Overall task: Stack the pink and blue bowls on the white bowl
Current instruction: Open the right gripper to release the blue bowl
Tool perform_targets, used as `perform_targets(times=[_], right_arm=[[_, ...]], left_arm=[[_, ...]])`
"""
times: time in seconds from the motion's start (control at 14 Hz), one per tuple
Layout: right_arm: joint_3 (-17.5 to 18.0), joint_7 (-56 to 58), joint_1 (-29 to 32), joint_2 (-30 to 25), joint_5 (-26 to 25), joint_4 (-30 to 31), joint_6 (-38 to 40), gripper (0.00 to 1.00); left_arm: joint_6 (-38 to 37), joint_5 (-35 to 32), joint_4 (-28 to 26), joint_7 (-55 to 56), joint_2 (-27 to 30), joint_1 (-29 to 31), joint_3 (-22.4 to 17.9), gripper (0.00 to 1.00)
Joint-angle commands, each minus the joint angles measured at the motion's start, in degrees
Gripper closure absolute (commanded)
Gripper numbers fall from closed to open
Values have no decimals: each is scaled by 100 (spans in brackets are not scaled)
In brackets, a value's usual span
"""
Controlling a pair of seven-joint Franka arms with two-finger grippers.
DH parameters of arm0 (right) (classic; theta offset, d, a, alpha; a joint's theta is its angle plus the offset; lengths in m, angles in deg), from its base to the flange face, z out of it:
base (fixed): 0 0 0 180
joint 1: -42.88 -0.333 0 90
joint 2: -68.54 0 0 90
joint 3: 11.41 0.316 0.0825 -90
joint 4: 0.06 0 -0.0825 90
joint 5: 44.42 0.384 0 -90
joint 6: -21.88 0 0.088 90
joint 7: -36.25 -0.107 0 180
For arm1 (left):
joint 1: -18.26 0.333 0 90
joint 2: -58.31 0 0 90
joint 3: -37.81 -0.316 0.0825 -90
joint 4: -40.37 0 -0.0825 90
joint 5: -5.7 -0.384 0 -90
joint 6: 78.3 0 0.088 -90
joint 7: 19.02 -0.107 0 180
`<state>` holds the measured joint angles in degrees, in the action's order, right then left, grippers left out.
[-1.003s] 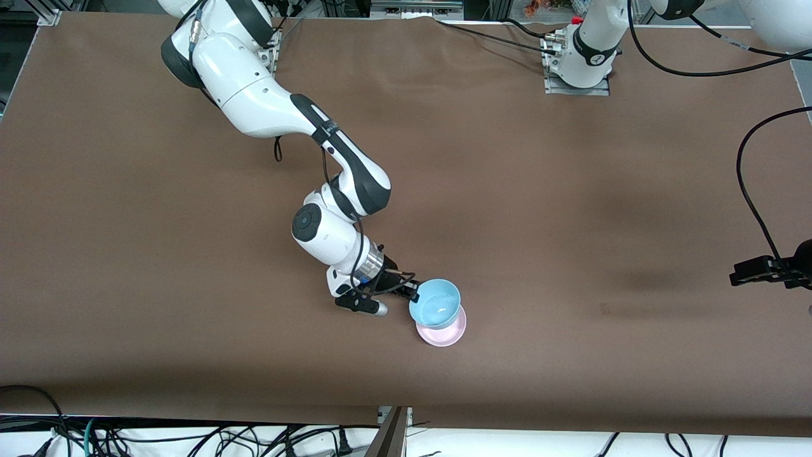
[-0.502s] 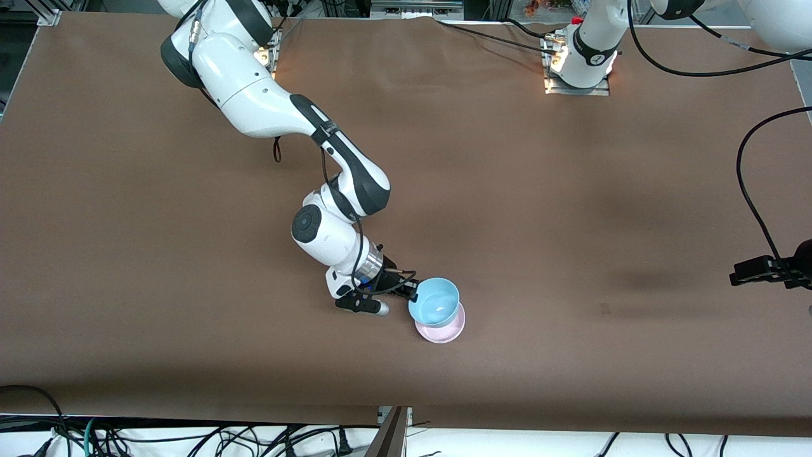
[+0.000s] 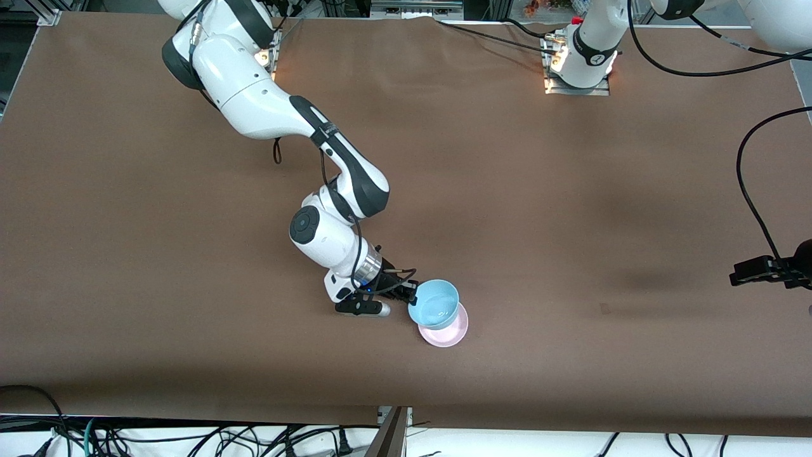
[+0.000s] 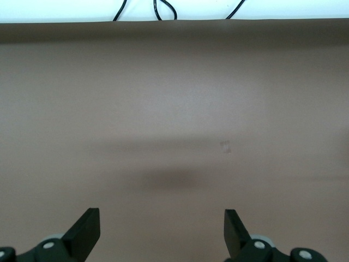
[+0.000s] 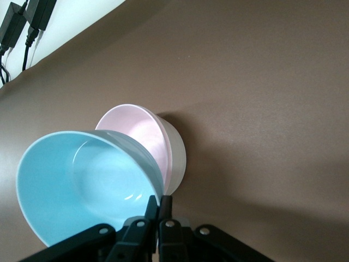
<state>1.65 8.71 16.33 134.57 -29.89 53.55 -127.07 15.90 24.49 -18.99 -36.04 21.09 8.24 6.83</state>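
My right gripper [image 3: 413,294] is shut on the rim of the light blue bowl [image 3: 434,301] and holds it tilted just over the pink bowl [image 3: 448,332]. In the right wrist view the fingers [image 5: 158,203] pinch the blue bowl's [image 5: 82,185] rim. There the pink bowl [image 5: 139,128] sits nested in the white bowl [image 5: 178,157], of which only the outer wall shows. In the front view the white bowl is hidden under the pink one. My left gripper [image 4: 162,234] is open and empty over bare table at the left arm's end, where that arm waits.
The brown table [image 3: 571,222] is bare around the bowls. Cables [image 3: 190,438] lie along the table's edge nearest the front camera. The left arm's black cable [image 3: 752,190] hangs over its end of the table.
The right gripper with the blue bowl has shifted only slightly over the pink bowl. The left arm has not moved.
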Motion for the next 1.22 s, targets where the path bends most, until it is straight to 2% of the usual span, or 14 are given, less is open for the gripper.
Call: perform_targets(times=[0.0, 0.36, 0.72, 1.15], right_arm=[[-4, 291, -35, 279, -56, -518, 60, 100], [-4, 336, -35, 279, -56, -658, 16, 100], [5, 819, -35, 498, -56, -685, -502, 100], [13, 978, -35, 525, -56, -685, -547, 100]], left_arm=[[-68, -86, -154, -108, 171, -52, 13, 0], [-68, -95, -154, -108, 171, -52, 13, 0], [-68, -86, -154, -108, 171, -52, 4, 0], [-77, -95, -154, -108, 223, -96, 22, 0]])
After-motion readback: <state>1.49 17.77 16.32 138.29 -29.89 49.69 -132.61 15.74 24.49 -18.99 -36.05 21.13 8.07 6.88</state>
